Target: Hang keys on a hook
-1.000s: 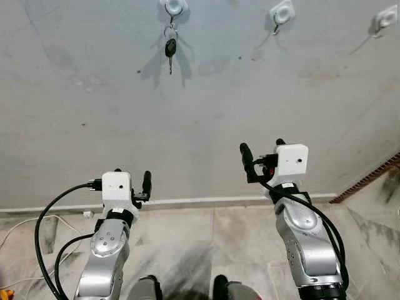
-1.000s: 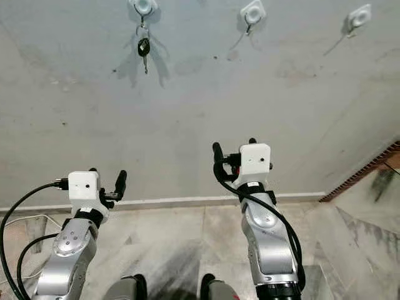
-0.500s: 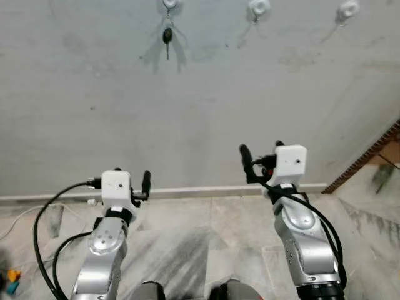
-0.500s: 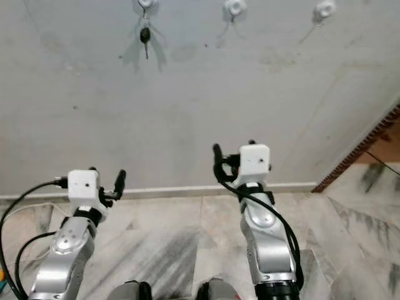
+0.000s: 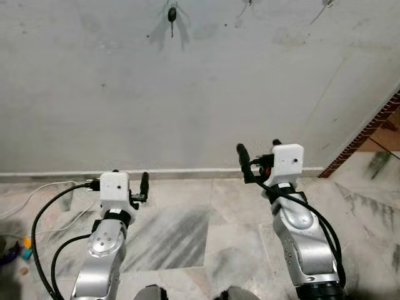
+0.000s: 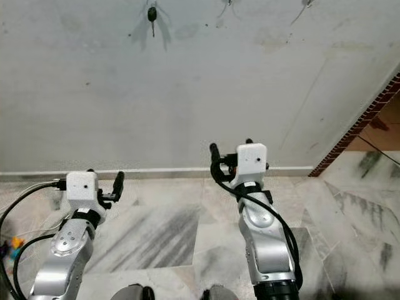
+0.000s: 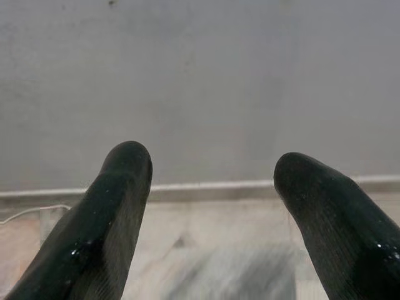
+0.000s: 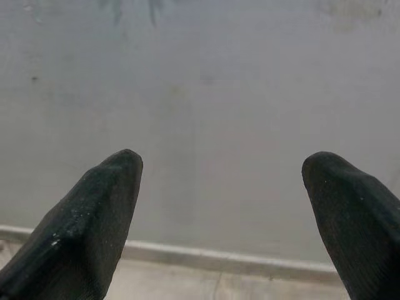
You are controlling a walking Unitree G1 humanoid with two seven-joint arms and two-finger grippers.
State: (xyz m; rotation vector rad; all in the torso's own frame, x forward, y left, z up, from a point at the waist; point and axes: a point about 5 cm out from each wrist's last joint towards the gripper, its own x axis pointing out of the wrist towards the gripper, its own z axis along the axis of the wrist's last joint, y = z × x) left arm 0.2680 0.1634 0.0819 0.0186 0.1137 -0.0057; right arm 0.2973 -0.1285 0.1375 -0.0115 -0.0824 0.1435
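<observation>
A black-headed key [image 5: 171, 14] hangs high on the grey wall [image 5: 187, 94], its hook cut off by the top edge of the eye views; it also appears as the key [image 6: 152, 13]. Two thin hook stems [image 5: 247, 7] poke in further right along the wall. My left gripper [image 5: 131, 181] is raised low at the left, open and holding nothing. My right gripper [image 5: 257, 150] is held a little higher at the right, also open and holding nothing. Both point at the wall, far below the key. The wrist views show each pair of fingers [image 7: 125, 181] [image 8: 106, 187] spread before the bare wall.
A pale skirting board [image 5: 187, 170] runs along the wall's foot above a grey marble floor [image 5: 181, 231]. White cables [image 5: 31, 200] lie on the floor at the left, with small coloured objects [image 5: 24, 247] near them. A brick-red edge [image 5: 369, 131] slants at the right.
The whole picture has shifted: the hooks and key slid up to the top edge and more floor shows, so the camera moved. Both arms keep the same pose, fingers open.
</observation>
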